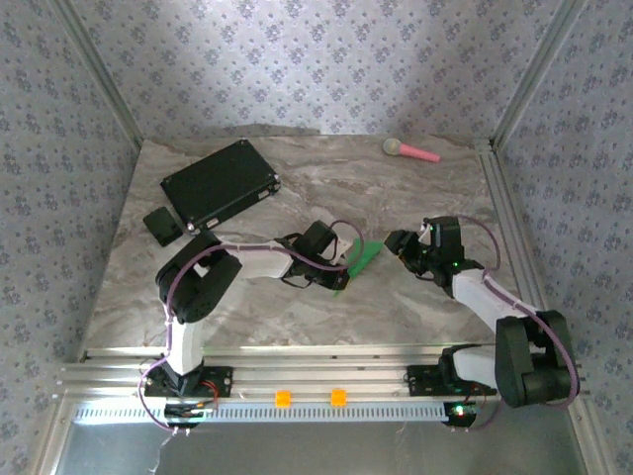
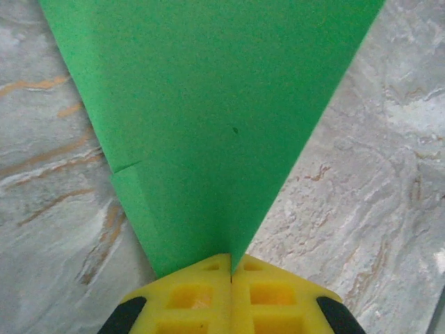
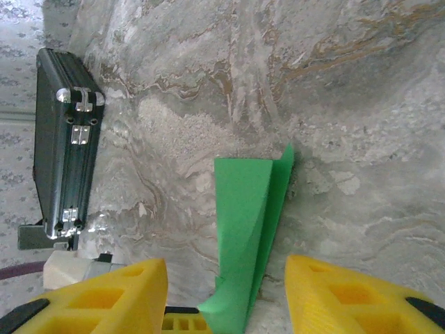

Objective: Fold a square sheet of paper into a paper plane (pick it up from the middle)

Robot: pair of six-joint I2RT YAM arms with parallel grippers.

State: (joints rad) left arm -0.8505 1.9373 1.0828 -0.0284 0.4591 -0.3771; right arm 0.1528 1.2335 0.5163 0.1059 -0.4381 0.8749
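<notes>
My left pincer [image 2: 231, 268] is clamped shut on the narrow end of the paper plane [image 2: 208, 125]. The plane is bright green and folded, fanning wider away from the fingers, with a small crease step on one edge. It's at the middle of the table [image 1: 415, 198], between the arms. My right pincer [image 3: 226, 271] is open, its jaws either side of the plane's end with gaps.
</notes>
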